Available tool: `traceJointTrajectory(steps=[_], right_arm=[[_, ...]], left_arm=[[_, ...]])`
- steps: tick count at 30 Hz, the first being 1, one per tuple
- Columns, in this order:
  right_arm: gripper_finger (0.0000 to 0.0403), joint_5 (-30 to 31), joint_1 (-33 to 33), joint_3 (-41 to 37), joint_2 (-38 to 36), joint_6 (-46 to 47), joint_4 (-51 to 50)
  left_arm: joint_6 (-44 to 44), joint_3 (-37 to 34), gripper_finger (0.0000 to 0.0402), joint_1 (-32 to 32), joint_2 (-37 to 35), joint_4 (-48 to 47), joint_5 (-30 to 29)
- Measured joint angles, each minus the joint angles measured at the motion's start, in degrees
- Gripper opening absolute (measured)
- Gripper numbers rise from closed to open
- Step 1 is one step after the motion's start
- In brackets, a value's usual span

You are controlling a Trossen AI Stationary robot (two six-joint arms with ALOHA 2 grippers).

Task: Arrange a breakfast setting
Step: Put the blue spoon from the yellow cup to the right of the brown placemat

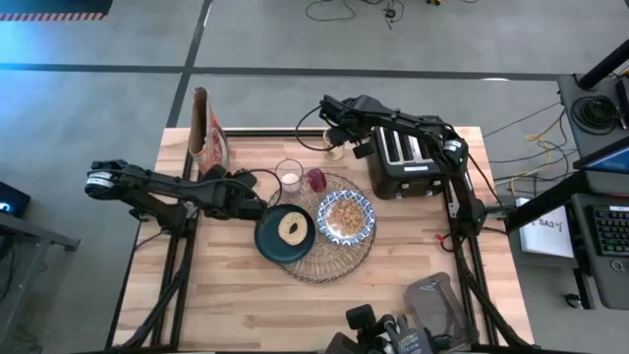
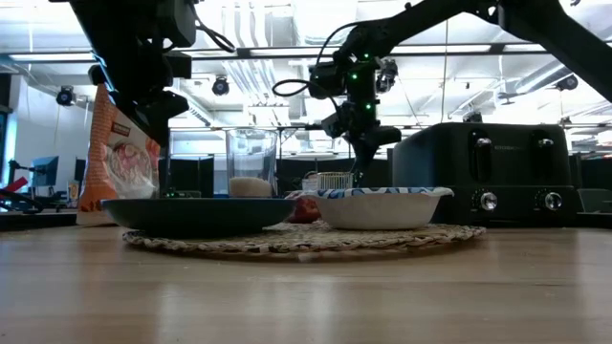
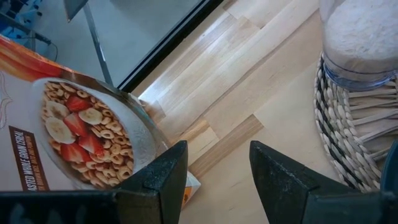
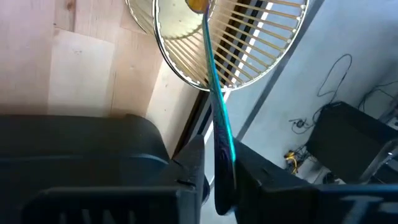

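We saw right gripper (image 4: 211,177) pinching teal-handled spoon (image 4: 217,118) over slotted holder (image 4: 249,37) beside toaster (image 1: 408,157); left gripper (image 3: 214,171) gaped apart near cereal box (image 3: 68,137).

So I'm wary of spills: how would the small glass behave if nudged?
The small clear glass looks tall and narrow, so likely tippy. It stands on the uneven woven placemat, probably catching rather than sliding. Its white contents sit low, perhaps steadying it.

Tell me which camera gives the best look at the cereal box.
The left wrist view: the cereal box fills its side, its printed bowl of cereal and strawberries clear. The high view shows it small at the table's back left edge; the low view shows it partly behind the arm; the right wrist view misses it.
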Motion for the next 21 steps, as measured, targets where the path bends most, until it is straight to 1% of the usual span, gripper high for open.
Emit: traceJointTrajectory(steps=[5,9,12,16,21], right_arm=[[0.0080,-0.18,0.00,0.00,0.00,-0.14,0.01],[0.0096,-1.36,0.00,0.00,0.00,-2.00,0.09],[0.0096,-1.46,0.00,0.00,0.00,-2.95,0.26],[0.0086,-1.50,0.00,0.00,-0.14,-3.06,1.45],[0.0080,-5.15,0.00,0.02,-0.52,-1.10,1.60]], left_arm=[[-0.01,0.00,0.0157,0.00,0.00,0.00,0.00],[-0.01,0.00,0.0157,0.00,0.00,0.05,0.00],[-0.01,0.00,0.0157,0.00,0.00,0.09,0.00],[-0.01,0.00,0.0157,0.00,0.00,0.09,0.00],[-0.01,0.00,0.0157,0.00,0.00,0.10,0.00]])
